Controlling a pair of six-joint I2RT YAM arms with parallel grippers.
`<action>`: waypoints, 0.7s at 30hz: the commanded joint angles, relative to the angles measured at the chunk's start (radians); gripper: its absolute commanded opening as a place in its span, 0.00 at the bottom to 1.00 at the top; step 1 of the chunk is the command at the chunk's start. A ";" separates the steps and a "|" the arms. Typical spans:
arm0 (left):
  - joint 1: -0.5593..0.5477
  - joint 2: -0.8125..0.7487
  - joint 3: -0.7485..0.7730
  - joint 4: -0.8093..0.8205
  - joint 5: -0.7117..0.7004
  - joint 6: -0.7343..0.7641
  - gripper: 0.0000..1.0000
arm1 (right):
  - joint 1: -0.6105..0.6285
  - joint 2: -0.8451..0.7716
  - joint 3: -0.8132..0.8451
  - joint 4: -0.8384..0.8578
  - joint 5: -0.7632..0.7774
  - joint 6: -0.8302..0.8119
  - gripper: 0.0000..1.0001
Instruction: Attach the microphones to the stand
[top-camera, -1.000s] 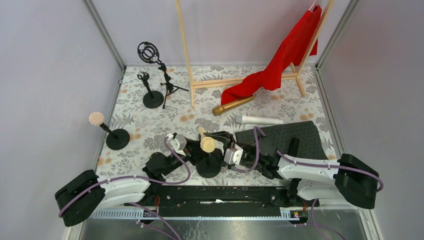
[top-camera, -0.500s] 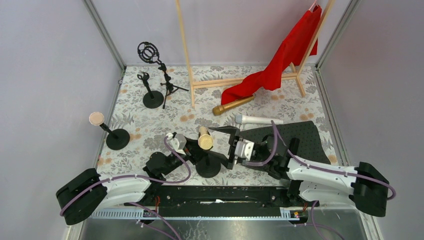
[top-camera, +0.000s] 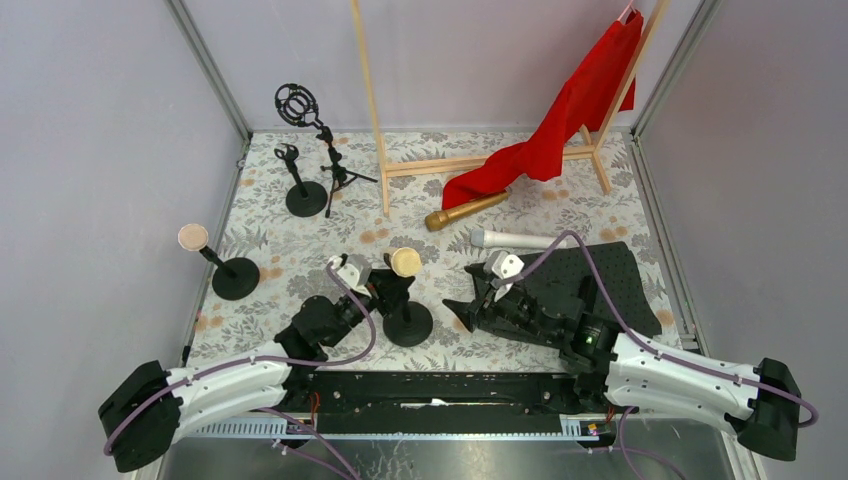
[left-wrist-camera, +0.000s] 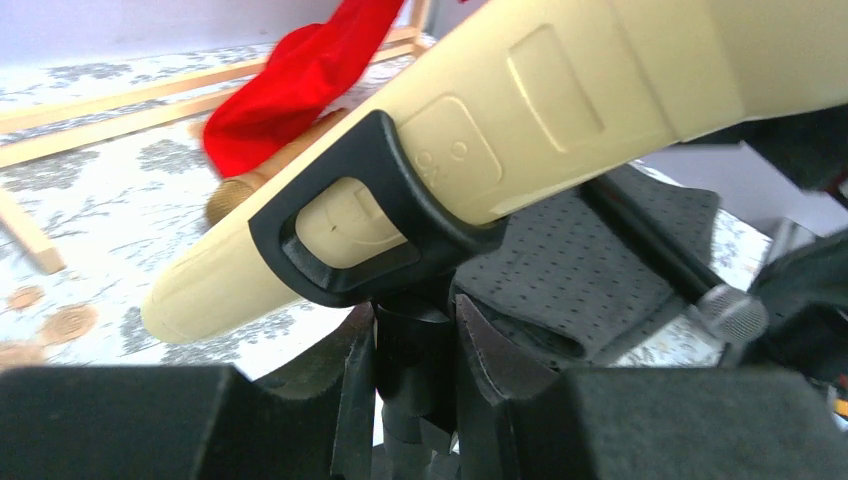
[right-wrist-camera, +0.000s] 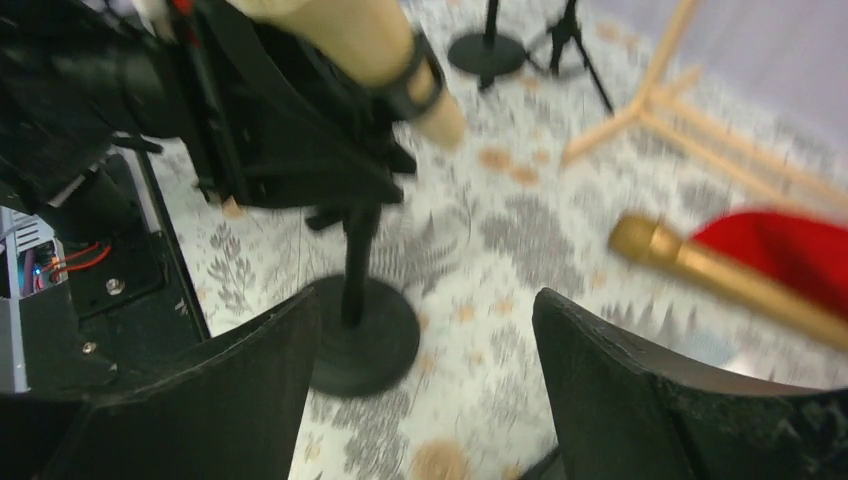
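Note:
The pale yellow microphone (top-camera: 404, 262) sits in the black clip (left-wrist-camera: 370, 200) of a round-based stand (top-camera: 408, 323). My left gripper (top-camera: 385, 290) is shut on that stand's stem (left-wrist-camera: 415, 350), just under the clip. My right gripper (top-camera: 466, 290) is open and empty, to the right of the stand's base (right-wrist-camera: 365, 335). The pink microphone (top-camera: 193, 237) stands in its own stand (top-camera: 236, 278) at the left. The gold microphone (top-camera: 465, 210) and the white microphone (top-camera: 518, 240) lie flat on the floral cloth beyond my right gripper.
Two empty stands are at the back left: a round-based one (top-camera: 305, 197) and a tripod with a ring mount (top-camera: 297, 103). A wooden rack (top-camera: 480, 160) with a red cloth (top-camera: 570, 110) stands behind. A dark mat (top-camera: 600, 275) lies under the right arm.
My right gripper has opened, let go of the pale yellow microphone and drawn back to the right. The left gripper and the stand have shifted slightly away from the arms' bases.

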 joint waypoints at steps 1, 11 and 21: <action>0.004 -0.051 0.091 -0.095 -0.192 0.044 0.00 | -0.001 -0.013 -0.009 -0.208 0.147 0.282 0.84; 0.030 0.010 0.232 -0.055 -0.563 0.267 0.00 | 0.000 0.069 -0.075 -0.319 0.122 0.538 1.00; 0.355 0.132 0.295 0.084 -0.406 0.281 0.00 | 0.000 0.267 -0.016 -0.438 0.187 0.623 1.00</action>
